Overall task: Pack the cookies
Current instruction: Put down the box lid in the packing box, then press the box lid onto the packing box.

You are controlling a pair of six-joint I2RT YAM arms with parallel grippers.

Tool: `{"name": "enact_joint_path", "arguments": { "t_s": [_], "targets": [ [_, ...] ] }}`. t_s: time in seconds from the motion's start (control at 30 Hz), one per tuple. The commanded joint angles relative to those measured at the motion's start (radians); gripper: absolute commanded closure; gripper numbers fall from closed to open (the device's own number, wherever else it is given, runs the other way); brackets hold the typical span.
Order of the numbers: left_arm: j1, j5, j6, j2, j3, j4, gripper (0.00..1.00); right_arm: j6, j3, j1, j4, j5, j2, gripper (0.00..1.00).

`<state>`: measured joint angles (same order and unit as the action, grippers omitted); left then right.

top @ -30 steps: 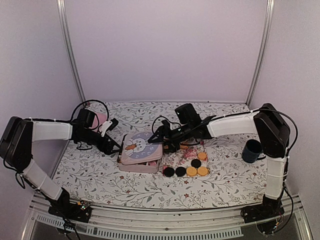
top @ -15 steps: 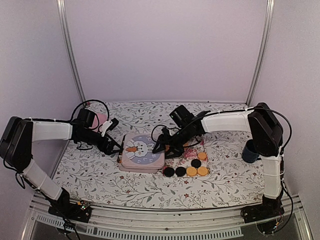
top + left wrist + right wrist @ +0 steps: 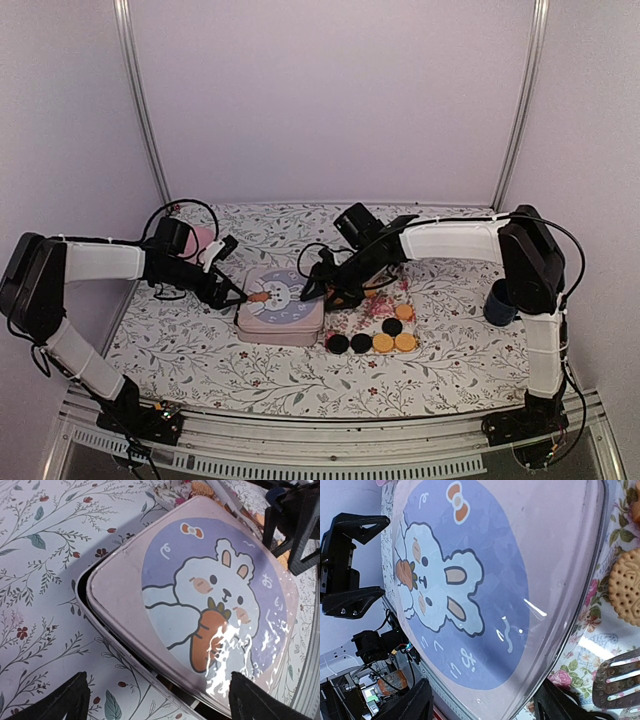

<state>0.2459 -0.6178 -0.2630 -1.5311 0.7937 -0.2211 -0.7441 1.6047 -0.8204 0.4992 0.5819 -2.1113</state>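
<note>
Both hands open: left hand (image 3: pixel 240 297) at the left edge of the tin (image 3: pixel 280 335), right hand (image 3: pixel 318 290) at its right, lid (image 3: pixel 200 595) not yet seated, cookies (image 3: pixel 372 342) loose on the napkin (image 3: pixel 350 318) beside it toward the near edge of the worktop (image 3: pixel 200 350); closing step, next wants an even downward press.

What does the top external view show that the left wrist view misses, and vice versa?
Only top external: both arms whole, the blue mug at far right, and the row of black and orange cookies right of the tin. Only left wrist: the bow and small characters printed on the lid, plus glare on it. Both: the pink bunny lid, with the left gripper and right gripper at opposite edges.
</note>
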Motion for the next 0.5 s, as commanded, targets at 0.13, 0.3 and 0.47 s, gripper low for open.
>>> {"name": "enact_joint_path", "arguments": {
  "t_s": [0.13,0.3,0.47],
  "targets": [
    [-0.005,0.034,0.016,-0.076,0.033,-0.001,0.05,-0.022,0.037,-0.021,-0.032,0.024,-0.050,0.30],
    [-0.004,0.029,0.016,-0.071,0.039,0.013,0.08,-0.009,0.029,-0.027,-0.018,-0.003,-0.052,0.29],
    [-0.005,0.024,0.020,-0.082,0.053,0.008,0.11,0.031,0.044,-0.025,0.021,-0.025,-0.046,0.24]
  ]
}}
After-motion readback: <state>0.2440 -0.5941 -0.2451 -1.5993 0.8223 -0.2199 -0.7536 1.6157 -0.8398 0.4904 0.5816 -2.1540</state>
